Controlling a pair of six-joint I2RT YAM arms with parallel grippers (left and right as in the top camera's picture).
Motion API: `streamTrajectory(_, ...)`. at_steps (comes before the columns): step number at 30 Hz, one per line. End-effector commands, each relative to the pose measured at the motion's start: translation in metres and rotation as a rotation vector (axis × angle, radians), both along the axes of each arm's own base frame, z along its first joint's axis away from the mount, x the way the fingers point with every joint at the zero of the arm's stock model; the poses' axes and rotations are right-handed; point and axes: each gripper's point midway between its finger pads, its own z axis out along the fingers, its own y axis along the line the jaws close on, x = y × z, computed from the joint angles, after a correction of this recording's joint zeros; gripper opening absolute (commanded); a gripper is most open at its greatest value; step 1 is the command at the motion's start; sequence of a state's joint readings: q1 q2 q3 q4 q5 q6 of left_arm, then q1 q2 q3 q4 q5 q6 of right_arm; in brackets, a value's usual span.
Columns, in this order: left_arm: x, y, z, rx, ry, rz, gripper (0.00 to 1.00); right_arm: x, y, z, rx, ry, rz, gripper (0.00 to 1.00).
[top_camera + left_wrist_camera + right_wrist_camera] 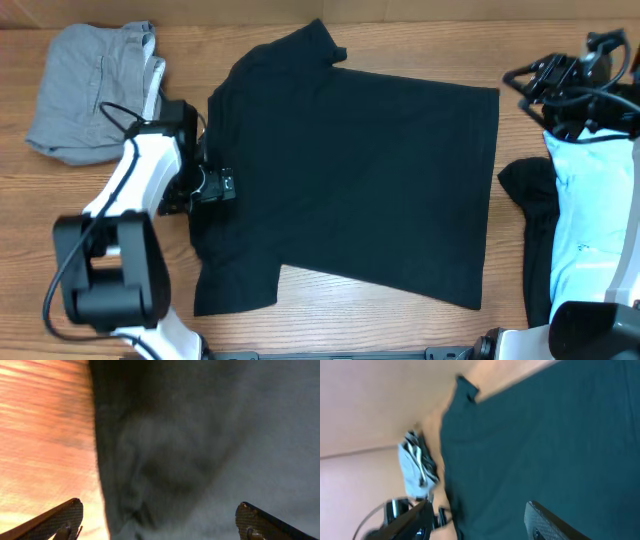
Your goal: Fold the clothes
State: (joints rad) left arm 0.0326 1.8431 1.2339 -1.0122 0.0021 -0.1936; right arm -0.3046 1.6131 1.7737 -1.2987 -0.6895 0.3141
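Note:
A black T-shirt (350,170) lies spread flat across the middle of the table, one sleeve at the back and one at the front left. My left gripper (205,187) is open and low over the shirt's left edge. In the left wrist view the open fingers (160,522) straddle the dark fabric (200,450), with bare wood to the left. My right gripper (522,80) is open and empty, raised at the back right off the shirt's corner. Its wrist view shows the open fingers (480,525) above the shirt (545,435).
A folded grey garment (95,90) lies at the back left and also shows in the right wrist view (417,467). A light blue garment (590,210) lies over a black one (530,200) at the right edge. The wooden table (330,300) shows along the front.

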Motion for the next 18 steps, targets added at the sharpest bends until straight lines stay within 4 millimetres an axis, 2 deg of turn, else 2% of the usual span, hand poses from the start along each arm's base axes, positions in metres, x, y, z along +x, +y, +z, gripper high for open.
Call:
streamTrajectory(1, -0.005, 0.006, -0.029, 0.018, 0.065, 0.051, 0.97, -0.006, 0.001, -0.013, -0.1, 0.032, 0.033, 0.63)
streamTrajectory(4, -0.006, 0.016, -0.042, 0.052, 0.091, 0.085, 0.9, -0.01, 0.003, -0.022, -0.163, 0.074, 0.035, 0.63)
streamTrajectory(5, -0.007, 0.02, -0.045, 0.064, 0.1, 0.094, 0.82, -0.011, 0.006, -0.023, -0.175, 0.081, 0.044, 0.63)
streamTrajectory(7, -0.01, 0.029, -0.049, 0.082, 0.117, 0.112, 0.57, -0.012, 0.012, -0.026, -0.2, 0.089, 0.06, 0.63)
streamTrajectory(9, -0.013, 0.038, -0.049, 0.098, 0.126, 0.137, 0.38, -0.013, 0.017, -0.03, -0.224, 0.099, 0.074, 0.63)
streamTrajectory(11, -0.018, 0.052, -0.048, 0.127, 0.138, 0.193, 0.24, -0.015, 0.021, -0.038, -0.255, 0.123, 0.081, 0.65)
streamTrajectory(12, -0.02, 0.058, -0.047, 0.136, 0.145, 0.224, 0.2, -0.017, 0.022, -0.043, -0.265, 0.138, 0.083, 0.65)
streamTrajectory(14, -0.023, 0.063, -0.047, 0.117, 0.149, 0.29, 0.19, -0.022, 0.026, -0.056, -0.274, 0.178, 0.095, 0.66)
streamTrajectory(18, -0.019, 0.052, -0.048, 0.005, 0.135, 0.286, 0.39, -0.032, 0.028, -0.089, -0.234, 0.29, 0.06, 0.68)
